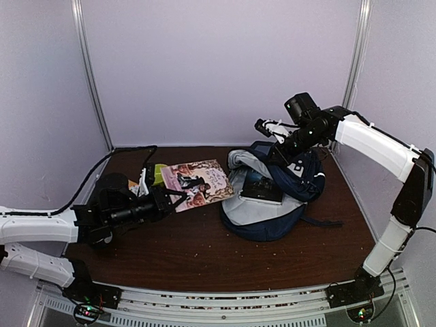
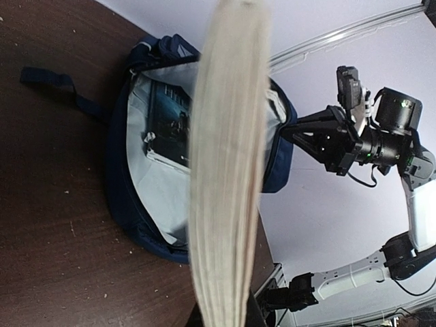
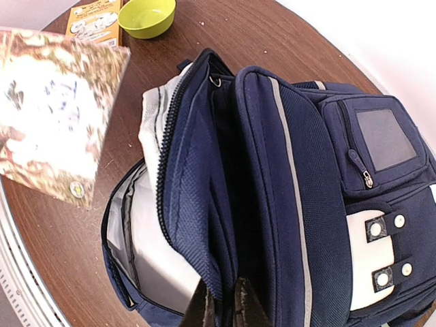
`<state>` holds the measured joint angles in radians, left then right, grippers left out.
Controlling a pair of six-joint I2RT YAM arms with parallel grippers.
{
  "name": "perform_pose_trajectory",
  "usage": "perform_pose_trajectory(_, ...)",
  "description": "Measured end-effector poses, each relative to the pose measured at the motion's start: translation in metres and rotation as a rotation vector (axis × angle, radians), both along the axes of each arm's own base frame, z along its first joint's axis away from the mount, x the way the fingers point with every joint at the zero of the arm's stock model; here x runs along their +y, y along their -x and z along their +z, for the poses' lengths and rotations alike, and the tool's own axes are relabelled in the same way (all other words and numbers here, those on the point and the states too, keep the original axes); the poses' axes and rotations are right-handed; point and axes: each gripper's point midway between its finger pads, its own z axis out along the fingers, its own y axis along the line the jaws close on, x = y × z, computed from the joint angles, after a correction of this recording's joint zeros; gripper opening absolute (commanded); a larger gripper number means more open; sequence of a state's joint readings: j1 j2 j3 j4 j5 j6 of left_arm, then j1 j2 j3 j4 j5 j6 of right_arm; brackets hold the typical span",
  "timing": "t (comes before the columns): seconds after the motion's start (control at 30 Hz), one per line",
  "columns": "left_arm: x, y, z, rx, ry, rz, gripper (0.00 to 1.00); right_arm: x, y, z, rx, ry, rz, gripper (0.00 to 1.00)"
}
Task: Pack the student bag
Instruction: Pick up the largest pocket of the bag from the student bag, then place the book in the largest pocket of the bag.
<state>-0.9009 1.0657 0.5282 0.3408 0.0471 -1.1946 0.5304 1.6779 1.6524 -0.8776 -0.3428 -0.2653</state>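
The student bag (image 1: 272,204), navy with a pale lining, lies open at the table's middle right. A dark book (image 1: 261,189) rests in its main compartment. My right gripper (image 1: 281,153) is above the bag's far side, shut on the navy front flap (image 3: 204,225) and holding it up, so the opening (image 2: 160,184) gapes toward the left arm. My left gripper (image 1: 172,199) is shut on an illustrated book (image 1: 199,182), held well above the table left of the bag. In the left wrist view only that book's page edge (image 2: 228,170) shows, and it hides the jaws.
A green bowl (image 3: 146,17) and an orange box (image 3: 95,20) sit at the back left, behind the held book. A dark strap (image 2: 51,82) trails from the bag onto the brown table (image 1: 204,252). White walls close in behind and at both sides.
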Motion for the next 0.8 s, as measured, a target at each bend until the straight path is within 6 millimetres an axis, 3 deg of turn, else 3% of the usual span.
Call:
perform_pose_trajectory(0.37, -0.049, -0.005, -0.065, 0.168, -0.007, -0.094, 0.0, 0.004, -0.002, 0.005, 0.006, -0.041, -0.018, 0.0)
perform_pose_trajectory(0.67, -0.093, -0.024, -0.042, 0.14, 0.116, -0.157, 0.0, 0.007, -0.003, 0.01, 0.012, -0.072, -0.018, 0.0)
perform_pose_trajectory(0.8, -0.112, -0.036, -0.047, 0.166, 0.172, -0.165, 0.0, 0.008, -0.003, 0.011, 0.012, -0.076, -0.017, 0.0)
